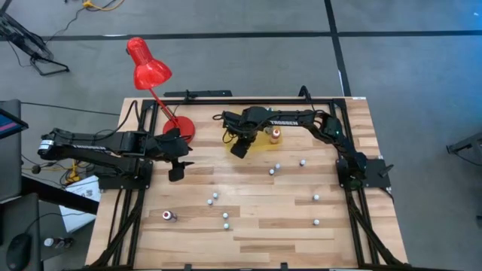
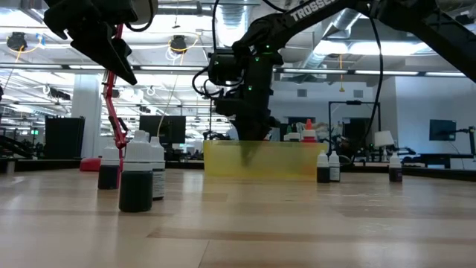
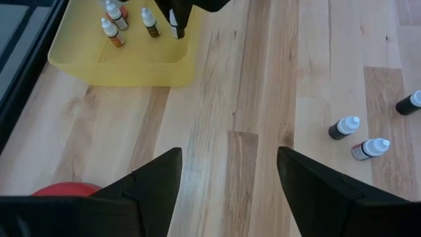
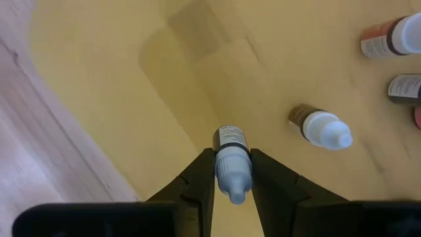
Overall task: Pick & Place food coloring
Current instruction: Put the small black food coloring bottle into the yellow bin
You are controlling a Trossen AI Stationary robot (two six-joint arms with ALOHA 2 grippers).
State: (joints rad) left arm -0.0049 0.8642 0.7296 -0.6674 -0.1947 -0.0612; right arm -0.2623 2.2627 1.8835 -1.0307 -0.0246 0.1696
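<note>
The food coloring bottles are tiny, with pale caps. Several stand scattered on the wooden table (image 1: 248, 241), for instance one bottle (image 1: 277, 167) and another (image 1: 215, 196). More stand inside the yellow tray (image 1: 263, 143) at the table's far middle. My right gripper (image 4: 231, 155) hangs over the tray's left part, shut on one dark bottle (image 4: 230, 139). My left gripper (image 3: 229, 155) stands open and holds nothing, raised above the table's left side, near the red lamp's base (image 1: 181, 128). My right gripper pinches the bottle at its pale cap (image 4: 233, 172) between its two fingers (image 4: 197, 178). The fingers come from above, pointing down. The bottle stays upright with its dark body below the fingers, inside the tray. Whether its base touches the tray floor I cannot tell.
A red desk lamp (image 1: 147, 68) rises from its base at the far left, its arm slanting over the table edge. Three bottles (image 2: 136, 179) stand close to the low camera. Dark frame rails (image 1: 361, 218) run along the table's sides. Bare wood lies between the scattered bottles.
</note>
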